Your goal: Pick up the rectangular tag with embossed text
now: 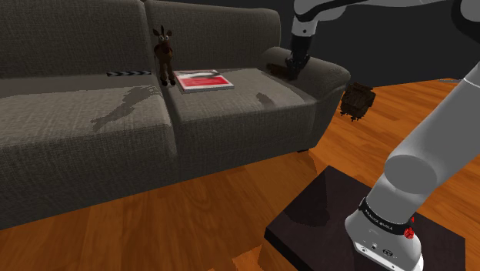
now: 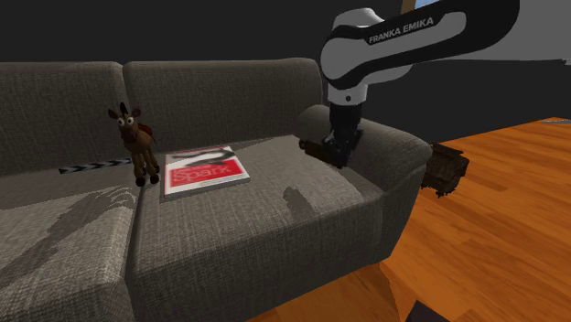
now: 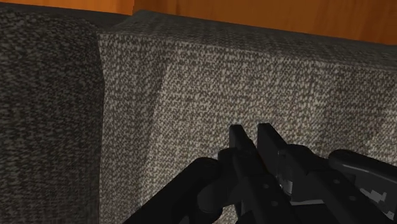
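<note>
My black gripper (image 1: pixel 294 71) (image 2: pixel 340 154) is at the grey sofa's armrest (image 1: pixel 323 75) (image 2: pixel 393 146), fingers pointing down at the seat. No tag sticks out from the fingers. In the wrist view the two fingers (image 3: pixel 236 141) stand almost together, a thin gap between them, with nothing seen in it, over the seat fabric (image 3: pixel 191 83).
On the seat cushions lie a red and white magazine (image 1: pixel 204 80) (image 2: pixel 203 170), a brown reindeer toy (image 1: pixel 163 52) (image 2: pixel 137 142) and a black-and-white striped strip (image 1: pixel 127 73) (image 2: pixel 91 166). A brown crate-like object (image 1: pixel 357 101) (image 2: pixel 446 167) sits beyond the armrest over the wooden floor (image 1: pixel 231 223).
</note>
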